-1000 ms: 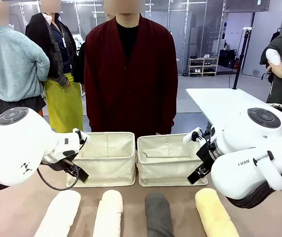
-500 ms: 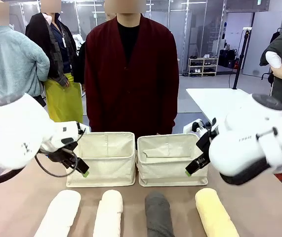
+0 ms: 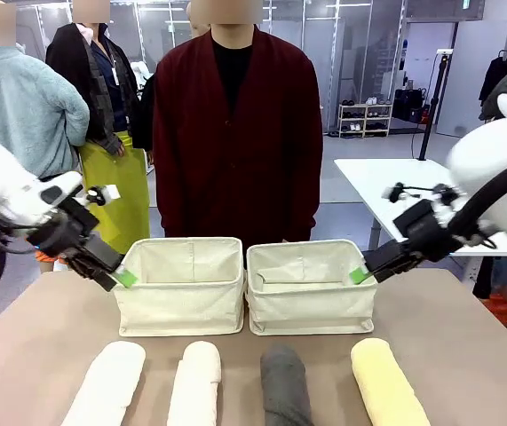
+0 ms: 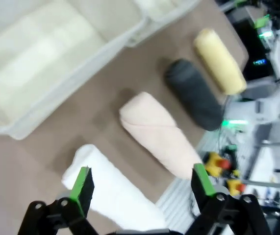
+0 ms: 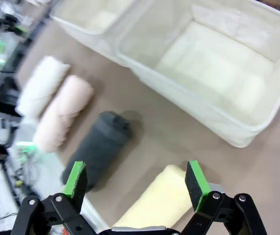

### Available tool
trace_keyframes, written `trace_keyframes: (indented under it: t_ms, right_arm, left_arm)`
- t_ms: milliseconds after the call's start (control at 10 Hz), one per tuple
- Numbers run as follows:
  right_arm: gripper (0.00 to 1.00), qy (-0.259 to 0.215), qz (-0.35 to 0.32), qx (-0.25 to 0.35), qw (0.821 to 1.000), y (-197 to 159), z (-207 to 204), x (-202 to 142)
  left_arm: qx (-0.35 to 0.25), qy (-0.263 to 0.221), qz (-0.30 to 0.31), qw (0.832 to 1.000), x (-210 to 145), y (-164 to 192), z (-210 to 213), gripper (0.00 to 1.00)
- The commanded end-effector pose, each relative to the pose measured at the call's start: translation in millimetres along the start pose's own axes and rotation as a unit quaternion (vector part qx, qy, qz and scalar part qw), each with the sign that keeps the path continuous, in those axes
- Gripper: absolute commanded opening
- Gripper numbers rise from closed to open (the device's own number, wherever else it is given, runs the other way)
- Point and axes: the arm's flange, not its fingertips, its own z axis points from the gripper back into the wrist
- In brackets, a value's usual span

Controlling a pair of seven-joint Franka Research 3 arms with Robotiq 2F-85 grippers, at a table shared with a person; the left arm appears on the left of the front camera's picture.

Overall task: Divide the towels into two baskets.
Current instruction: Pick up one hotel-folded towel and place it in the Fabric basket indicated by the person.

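Towels untouched: all four lie in a row along the near edge of the counter (image 3: 466,355), with the white towel (image 3: 106,382) leftmost, then the cream towel (image 3: 195,382), the dark grey towel (image 3: 286,383) and the pale yellow towel (image 3: 388,382) at the right. Left basket (image 3: 182,306) and right basket (image 3: 311,311) stand side by side just beyond the row, and both look empty.

Step in hand is judged to be the raising of both arms away from the towels. An even split is suggested: the two left rolls to the left basket, the two right rolls to the right one. Each roll is best approached from above and gripped across its middle, jaws square to its long axis, so that it neither sags nor unrolls. The rolled rim should be cleared before release.

Left arm (image 3: 40,209) is rising by the left basket's outer corner, jaws wide and empty, tilted down. In its wrist view the white towel is seen beneath them. Right arm (image 3: 493,169) mirrors this at the right basket's outer corner, jaws wide and empty, over the pale yellow towel.
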Motion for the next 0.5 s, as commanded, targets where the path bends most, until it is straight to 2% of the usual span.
trace_keyframes:
  t_ms: [0,100,200,400]
  right_arm:
    - [1.0,-0.015,-0.079,0.086,0.993,-47.2,25.0,-20.3]
    - [1.0,-0.043,-0.105,0.125,0.986,-63.1,51.2,-35.2]
    - [1.0,-0.058,-0.122,0.141,0.981,-74.8,73.0,-47.4]
    - [1.0,-0.116,-0.19,0.166,0.961,-107.5,129.7,-84.0]
  left_arm:
    - [-0.107,0.01,0.033,0.994,-10.1,40.3,25.5,1.0]
    - [-0.161,-0.002,0.036,0.986,-22.9,57.0,46.1,1.0]
    - [-0.191,-0.015,0.03,0.981,-34.1,68.8,64.8,1.0]
    - [-0.224,-0.07,0.027,0.972,-66.6,97.0,113.4,1.0]
